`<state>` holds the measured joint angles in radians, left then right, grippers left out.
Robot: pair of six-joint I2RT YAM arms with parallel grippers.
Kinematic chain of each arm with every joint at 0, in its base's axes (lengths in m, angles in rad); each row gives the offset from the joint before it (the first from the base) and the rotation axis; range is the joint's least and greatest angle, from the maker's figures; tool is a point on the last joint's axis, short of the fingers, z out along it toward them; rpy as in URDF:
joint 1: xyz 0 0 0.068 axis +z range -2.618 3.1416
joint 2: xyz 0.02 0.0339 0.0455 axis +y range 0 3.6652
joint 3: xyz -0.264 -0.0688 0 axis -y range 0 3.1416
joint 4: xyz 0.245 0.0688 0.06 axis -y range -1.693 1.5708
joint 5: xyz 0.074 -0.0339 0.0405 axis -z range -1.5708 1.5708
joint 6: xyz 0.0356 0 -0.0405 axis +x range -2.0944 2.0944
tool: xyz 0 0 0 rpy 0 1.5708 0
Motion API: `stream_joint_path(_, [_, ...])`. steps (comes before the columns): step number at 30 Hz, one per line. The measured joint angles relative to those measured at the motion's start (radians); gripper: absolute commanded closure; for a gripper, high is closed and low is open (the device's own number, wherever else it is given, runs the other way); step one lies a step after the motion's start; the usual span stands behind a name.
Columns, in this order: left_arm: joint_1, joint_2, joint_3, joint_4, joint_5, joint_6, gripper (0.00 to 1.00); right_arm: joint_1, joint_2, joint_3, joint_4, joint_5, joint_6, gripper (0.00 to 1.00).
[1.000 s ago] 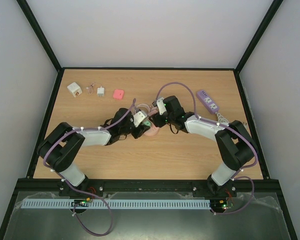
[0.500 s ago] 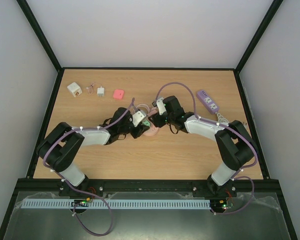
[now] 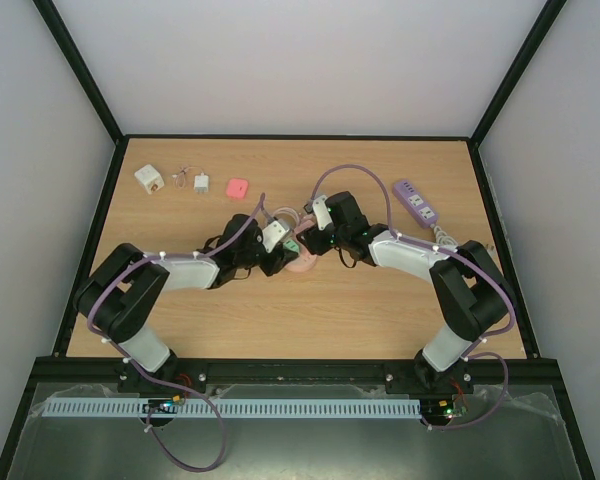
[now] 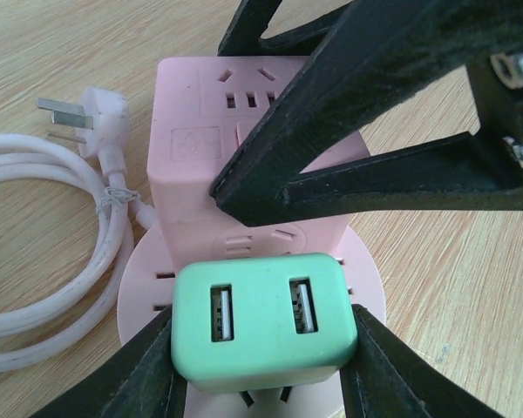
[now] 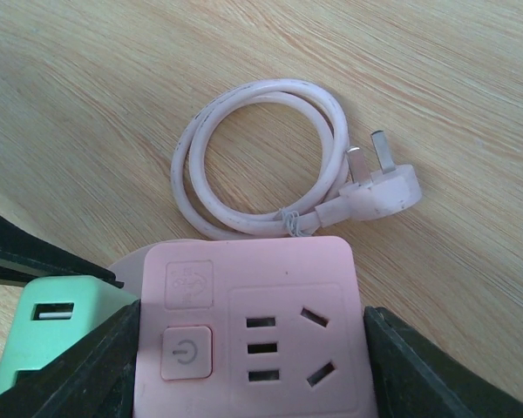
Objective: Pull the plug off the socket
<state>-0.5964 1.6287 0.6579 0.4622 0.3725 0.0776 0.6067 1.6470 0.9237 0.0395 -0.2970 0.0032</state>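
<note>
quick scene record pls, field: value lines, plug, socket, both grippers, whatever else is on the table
socket: pink square block on a round base, upright on the table
plug: mint green two-port USB charger against the block's side, apparently not yet pulled out
left gripper: shut on the plug, one finger each side
right gripper: shut on the socket block
cable: pale coil lying beside the socket, its wall plug free
elsewhere: lilac power strip at far right
</note>
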Motion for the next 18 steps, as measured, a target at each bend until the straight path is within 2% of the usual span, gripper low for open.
stream_joint_path(6, [-0.012, 0.000, 0.024, -0.038, 0.003, 0.014, 0.73, 0.001, 0.000, 0.000, 0.000, 0.002, 0.000, 0.91])
stream_joint_path(13, [-0.022, 0.000, 0.049, -0.081, -0.020, 0.028, 0.75, 0.001, 0.000, 0.000, 0.001, 0.009, 0.000, 0.94])
stream_joint_path(18, [0.038, -0.019, 0.066, -0.035, 0.068, -0.047, 0.75, 0.002, 0.000, 0.000, 0.003, 0.027, -0.020, 0.95])
